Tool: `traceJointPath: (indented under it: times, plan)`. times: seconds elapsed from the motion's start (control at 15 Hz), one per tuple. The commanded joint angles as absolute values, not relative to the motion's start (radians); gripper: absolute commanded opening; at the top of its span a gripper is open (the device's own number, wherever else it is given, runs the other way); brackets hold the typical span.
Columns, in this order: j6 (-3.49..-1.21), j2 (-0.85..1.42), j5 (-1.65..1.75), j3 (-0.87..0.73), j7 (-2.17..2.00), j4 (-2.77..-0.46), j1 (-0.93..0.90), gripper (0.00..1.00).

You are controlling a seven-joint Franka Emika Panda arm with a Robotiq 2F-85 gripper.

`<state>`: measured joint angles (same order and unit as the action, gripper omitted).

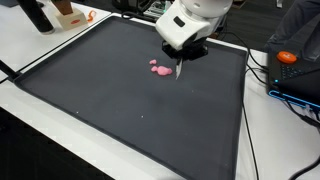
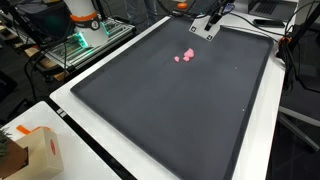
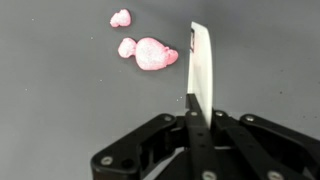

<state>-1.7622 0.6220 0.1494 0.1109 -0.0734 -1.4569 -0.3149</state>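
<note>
Several pink lumps (image 3: 150,53) on dark mat (image 3: 60,110), your gripper (image 3: 200,118) clamped on white blade (image 3: 200,65), blade just right of lumps.

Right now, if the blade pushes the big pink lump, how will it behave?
Likely soft: the pink lump looks rounded and doughy, so it may dent or smear rather than slide. Probably light, being small beside the blade. Its lumpy shape on the mat suggests little rolling.

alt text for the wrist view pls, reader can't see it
A shut gripper holds a thin white blade, its tip beside the right edge of a large pink lump. Two smaller pink lumps lie to that lump's left on a dark grey mat.
</note>
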Motion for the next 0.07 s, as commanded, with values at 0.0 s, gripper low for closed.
traceJointPath:
  times: [0.0]
  plan:
    - [-1.758,0.625,0.153,0.118,-0.076,-1.452,-0.311,0.04]
